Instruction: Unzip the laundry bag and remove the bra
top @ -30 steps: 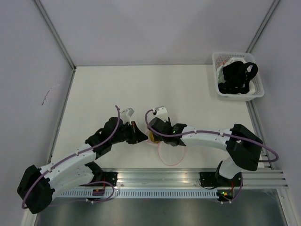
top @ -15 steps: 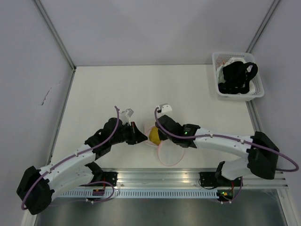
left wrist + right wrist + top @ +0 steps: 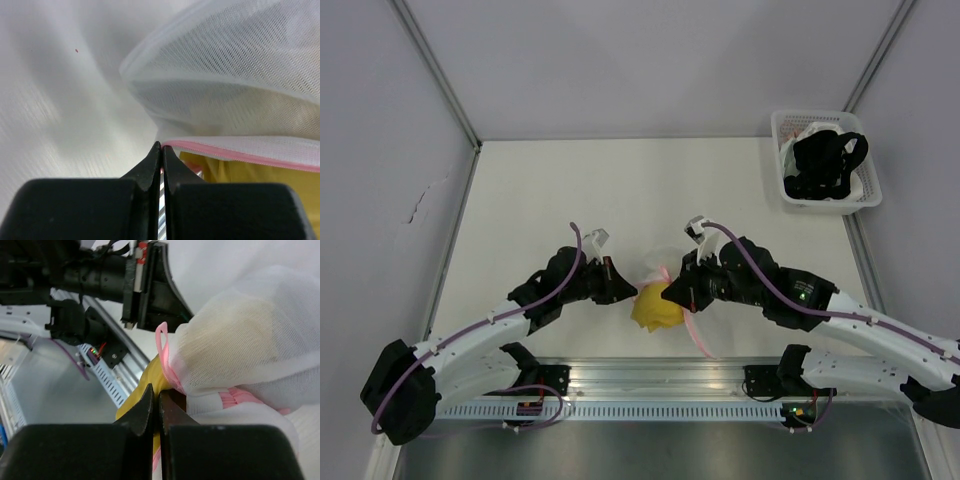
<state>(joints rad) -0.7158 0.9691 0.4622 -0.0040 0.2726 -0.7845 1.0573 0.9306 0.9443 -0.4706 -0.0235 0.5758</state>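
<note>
The laundry bag (image 3: 667, 258) is white mesh with pink zipper trim (image 3: 250, 155) and is lifted between the two arms. My left gripper (image 3: 628, 292) is shut on the bag's rim, its tips (image 3: 161, 146) pinched right at the pink edge. The yellow bra (image 3: 656, 308) bulges out of the opening below the mesh (image 3: 235, 350). My right gripper (image 3: 680, 297) is shut on a fold of the bra (image 3: 145, 385), its tips (image 3: 159, 391) just under the bunched pink trim. Part of the bra is still behind the mesh (image 3: 225, 90).
A white plastic basket (image 3: 790, 190) holding a black strappy garment (image 3: 828, 160) stands at the back right by the wall. The metal rail (image 3: 720, 375) with both arm bases runs along the near edge. A loose pink strip (image 3: 700, 335) trails down toward the rail.
My right gripper has shut on the bra and moved up. The yellow bundle has come out of the bag's mouth. The left arm still holds the rim.
</note>
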